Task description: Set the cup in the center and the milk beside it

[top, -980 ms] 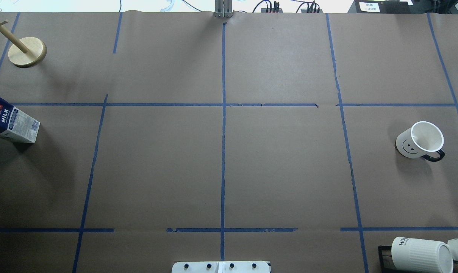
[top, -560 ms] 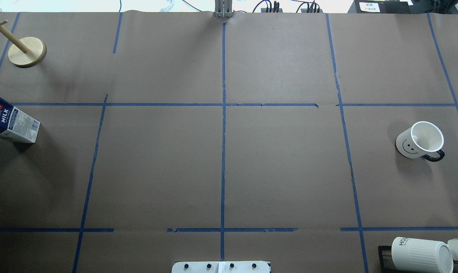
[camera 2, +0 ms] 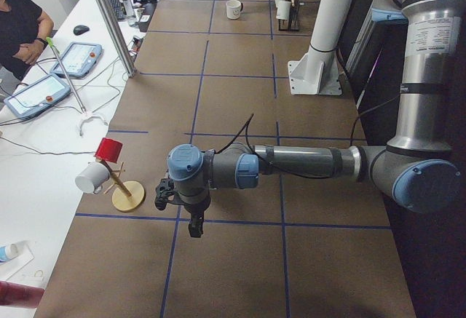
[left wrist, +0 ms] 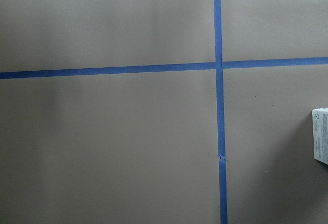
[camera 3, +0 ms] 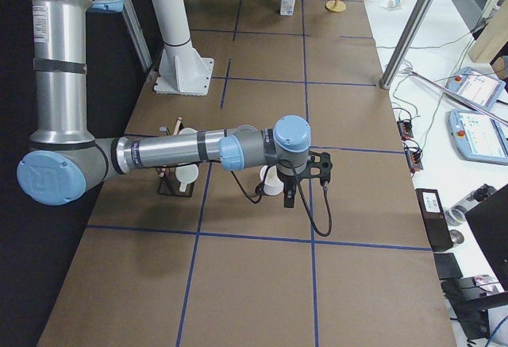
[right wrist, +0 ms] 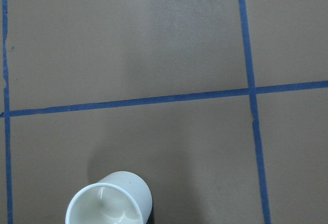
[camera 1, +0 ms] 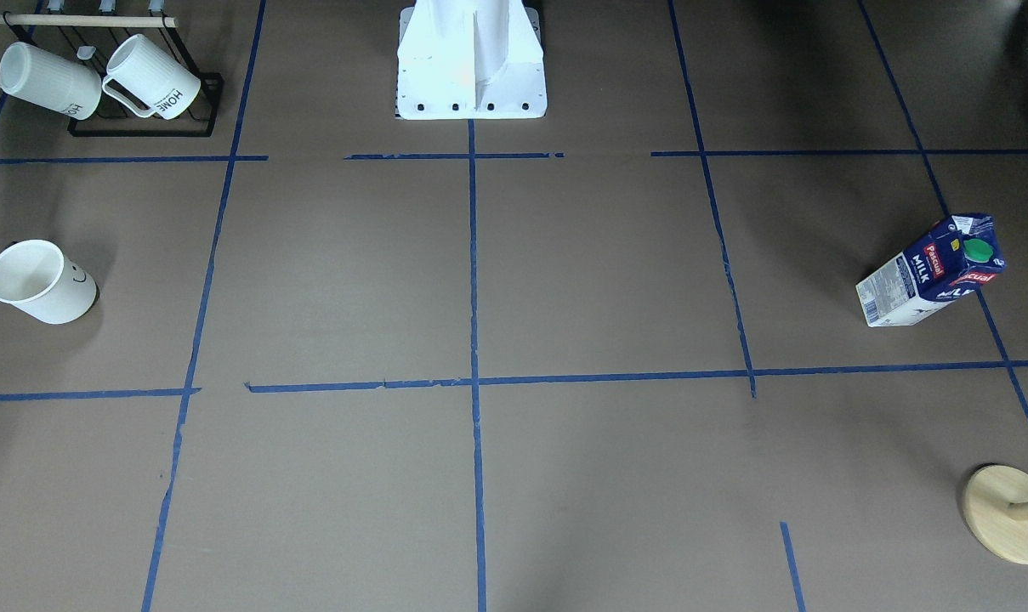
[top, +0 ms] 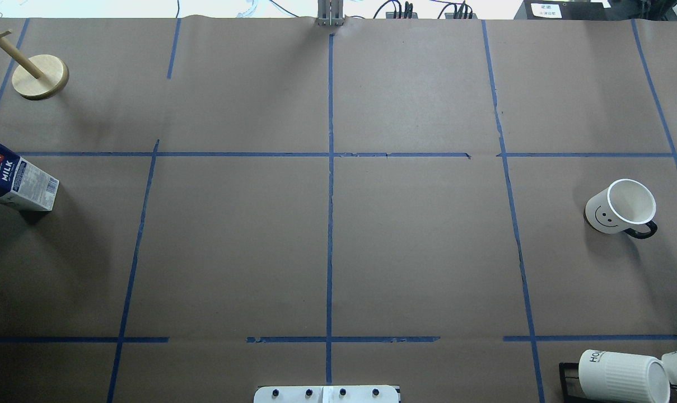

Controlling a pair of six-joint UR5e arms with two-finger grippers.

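The cup [top: 621,206] is a plain white mug with a black smiley and a dark handle. It stands upright at the table's right side and also shows in the front view [camera 1: 42,282] and the right wrist view [right wrist: 110,201]. The milk [top: 16,182], a dark-blue and white carton with a green cap [camera 1: 930,270], stands at the far left edge. The center [top: 330,154], where blue tape lines cross, is bare. My left gripper [camera 2: 194,225] and right gripper [camera 3: 290,196] show only in the side views. They are both wide open.
A wooden mug tree [top: 40,76] stands at the back left. A black rack [camera 1: 139,127] with two ribbed HOME mugs [top: 624,375] sits at the near right corner. The white robot base [camera 1: 471,59] is at the near middle edge. An operator [camera 2: 22,27] sits beyond the far side.
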